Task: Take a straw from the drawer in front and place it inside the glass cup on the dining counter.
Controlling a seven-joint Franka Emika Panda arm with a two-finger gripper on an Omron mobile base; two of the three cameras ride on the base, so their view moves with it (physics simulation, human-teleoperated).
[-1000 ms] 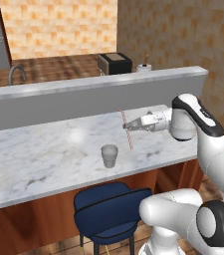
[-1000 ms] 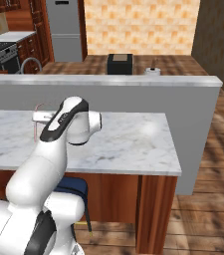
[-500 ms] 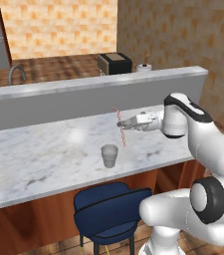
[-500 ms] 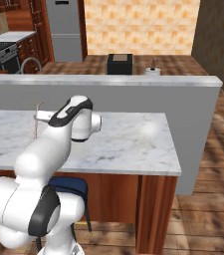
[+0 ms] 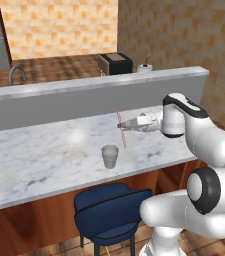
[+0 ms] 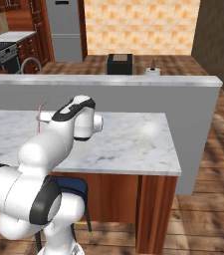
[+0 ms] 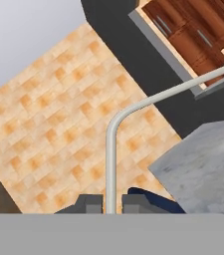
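Over the marble desk [image 5: 44,155] the gripper [image 5: 121,125] reaches out level, its fingers [image 7: 88,203] clenched on the straw [image 5: 120,129], which hangs tilted above the top (pinkish-red and white). The glass cup [image 5: 110,156] stands upright on the desk just below and slightly left of the straw, apart from it. A blue chair [image 5: 106,215] sits beneath the edge.

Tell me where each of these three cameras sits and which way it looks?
Left base view: behind the arm's left, facing the dining counter; arm at right, tool shut on the straw above the glass cup.
Right base view: behind its right, arm lower left, same dining counter and straw.
Hand view: on the hand, rolled, looking along the straw at tiled wall; fingertips at bottom.
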